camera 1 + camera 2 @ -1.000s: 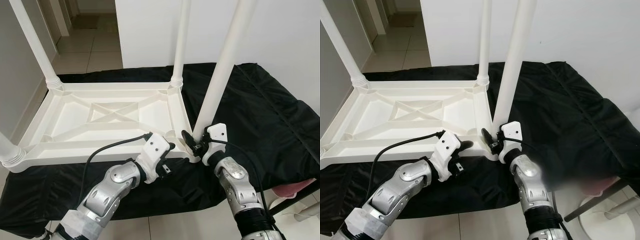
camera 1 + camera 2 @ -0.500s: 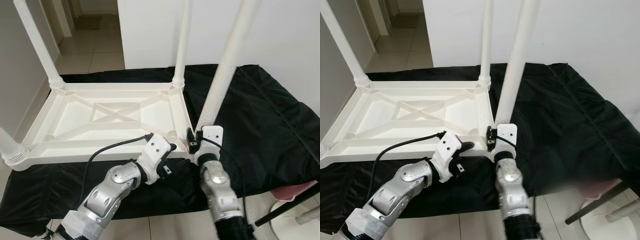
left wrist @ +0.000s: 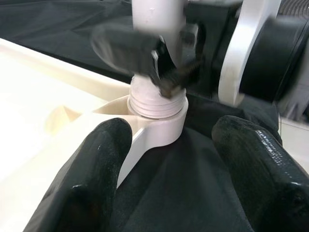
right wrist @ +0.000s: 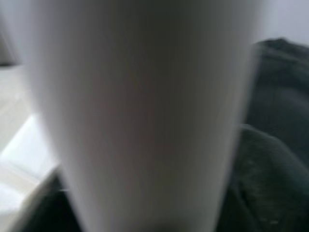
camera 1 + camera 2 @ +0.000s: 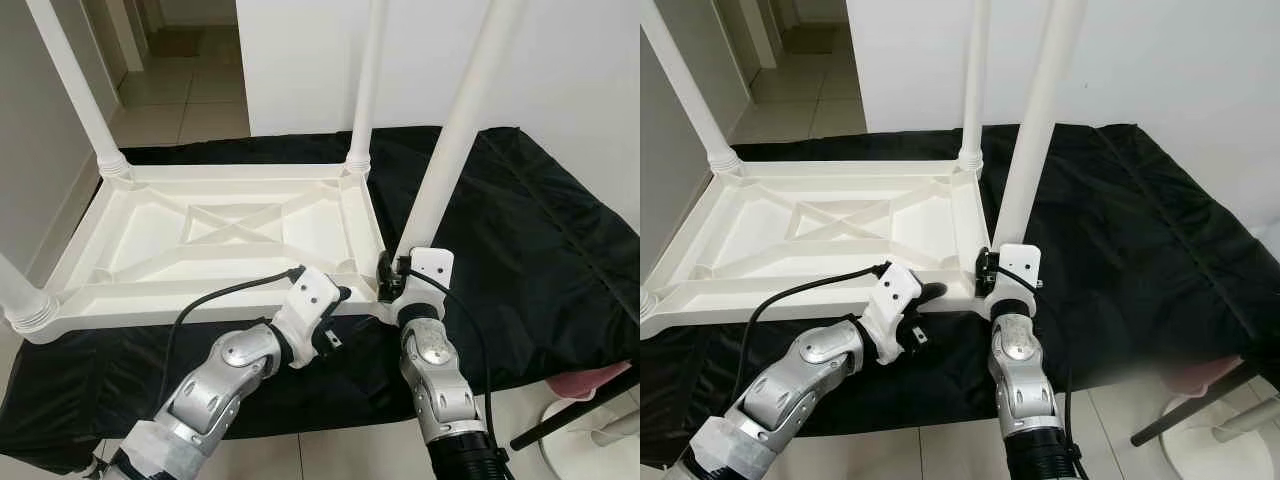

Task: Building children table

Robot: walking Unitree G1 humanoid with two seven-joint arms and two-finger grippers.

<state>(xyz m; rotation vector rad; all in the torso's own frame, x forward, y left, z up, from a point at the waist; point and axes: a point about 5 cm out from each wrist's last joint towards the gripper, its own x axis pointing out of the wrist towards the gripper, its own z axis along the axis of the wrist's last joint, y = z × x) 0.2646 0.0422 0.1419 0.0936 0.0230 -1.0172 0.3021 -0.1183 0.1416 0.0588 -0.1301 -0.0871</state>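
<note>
A white plastic table [image 5: 200, 295] lies upside down on a black cloth. Its near right leg [image 5: 450, 130] stands upright in the corner socket [image 3: 157, 113], with screw threads showing at the base. My right gripper [image 5: 388, 275] is shut on this leg just above the socket; the leg is a blurred white column [image 4: 145, 116] in the right wrist view. My left gripper [image 5: 345, 300] is open at the table's front edge, its fingers [image 3: 96, 164] straddling that corner. Three other legs [image 5: 365, 80] stand in their sockets.
The black cloth [image 5: 540, 230] covers the raised surface and hangs over its front edge. A white wall [image 5: 310, 50] stands behind, with tiled floor [image 5: 190, 90] at the back left. A pink thing [image 5: 590, 380] and a white base [image 5: 600, 435] lie on the floor at the right.
My right wrist has turned around the leg's base, and the forearm has swung left to below the socket. The left arm stays still. The camera has shifted slightly.
</note>
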